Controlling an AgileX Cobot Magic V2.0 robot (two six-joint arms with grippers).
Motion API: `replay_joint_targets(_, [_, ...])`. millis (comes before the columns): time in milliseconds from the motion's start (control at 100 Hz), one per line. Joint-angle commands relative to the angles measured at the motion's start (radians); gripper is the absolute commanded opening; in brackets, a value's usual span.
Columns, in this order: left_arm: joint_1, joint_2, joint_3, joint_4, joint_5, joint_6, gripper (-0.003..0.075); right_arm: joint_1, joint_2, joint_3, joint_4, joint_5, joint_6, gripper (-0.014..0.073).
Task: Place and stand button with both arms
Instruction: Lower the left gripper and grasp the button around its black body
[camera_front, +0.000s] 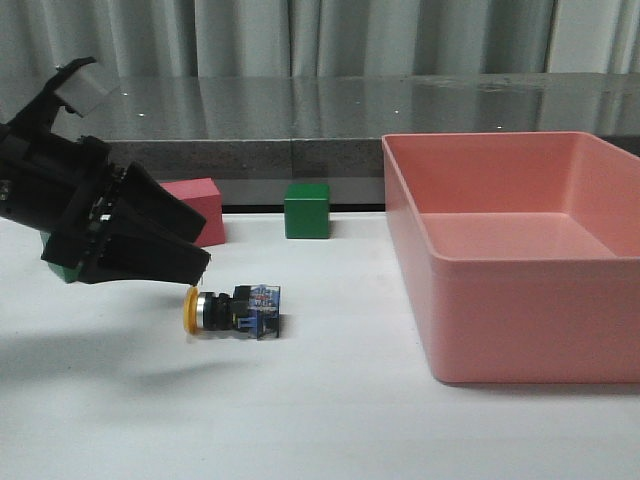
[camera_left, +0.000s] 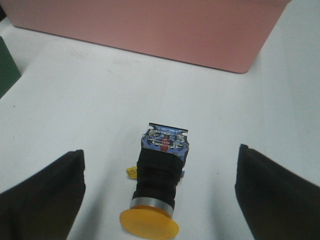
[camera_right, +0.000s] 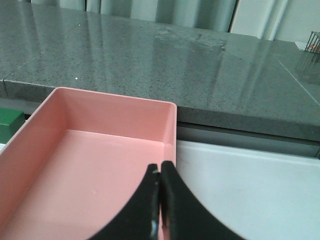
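A: Desk (camera_front: 330, 420) first: we note a white surface carrying the pink bin (camera_front: 510, 250) on the right. A pink block (camera_front: 200, 205) and a green cube (camera_front: 306, 210) stand toward the back.

B: Arms next. We see the left hand (camera_left: 160, 195) spread wide, its two fingers (camera_left: 45, 195) flanking the button (camera_front: 235, 310) without contact. The right hand (camera_right: 159, 200) hangs over the bin with fingers pressed together, gripping nothing.

A: Button position?

B: It lies on its side on the desk, well left of the bin and in front of the green cube, just below the left hand's tip.

A: Orientation?

B: Long axis horizontal, roughly parallel to the desk's front edge. The yellow cap points toward the left arm; the clear-blue base points toward the bin.

A: Step in hand?

B: We judge this the pre-grasp approach: the button is not yet held or standing. The next move calls for lowering the left hand around the black body, closing, then tipping the part upright onto its base.
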Motion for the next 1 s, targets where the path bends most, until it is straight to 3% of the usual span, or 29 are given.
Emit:
replay_joint_targets(0, [-0.002,-0.042,-0.025,-0.059,0.075,0.005,0.0575,-0.006,0.000,-0.027,0.008,-0.079,0.001,-0.0057])
replay_joint_targets(260, [-0.002,-0.019,-0.025,-0.059,0.006,0.009,0.0575,-0.006,0.000,-0.027,0.008,-0.079,0.001,-0.0057])
replay_joint_targets(990, [-0.038,0.144,-0.025,-0.132,0.036,0.224,0.0564,-0.006,0.000,-0.027,0.008,-0.079,0.001,-0.0057])
